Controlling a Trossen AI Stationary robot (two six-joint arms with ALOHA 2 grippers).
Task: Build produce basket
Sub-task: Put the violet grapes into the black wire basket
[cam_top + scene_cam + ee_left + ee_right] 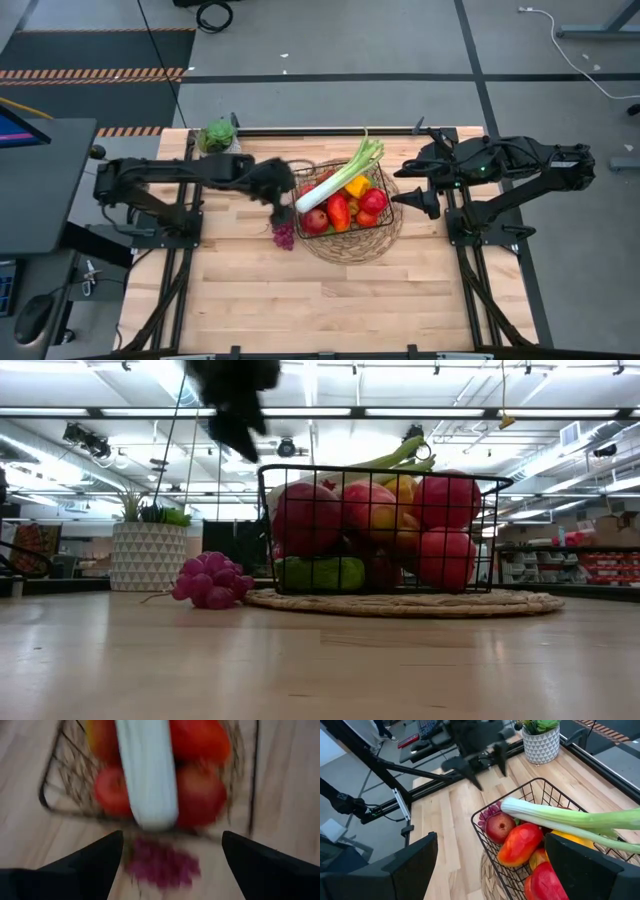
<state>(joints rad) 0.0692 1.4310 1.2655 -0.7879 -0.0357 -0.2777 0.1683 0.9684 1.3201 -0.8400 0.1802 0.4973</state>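
The grapes, beside the basket toward the counter's left edge, look soft and lumpy, so the left gripper, fingers apart above them, should pinch the cluster's middle gently; the right gripper waits with fingers apart

L gripper apparently open mid-table, R gripper open.

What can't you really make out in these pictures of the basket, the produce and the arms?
- Left gripper: motion-blurred in the high view; cut off by the top edge in the low view.
- Grapes: blurred in the left wrist view; mostly hidden behind the basket in the right wrist view.
- Produce at the basket's bottom: covered by the leek and red fruit from above.
- Right gripper: absent from the low view.
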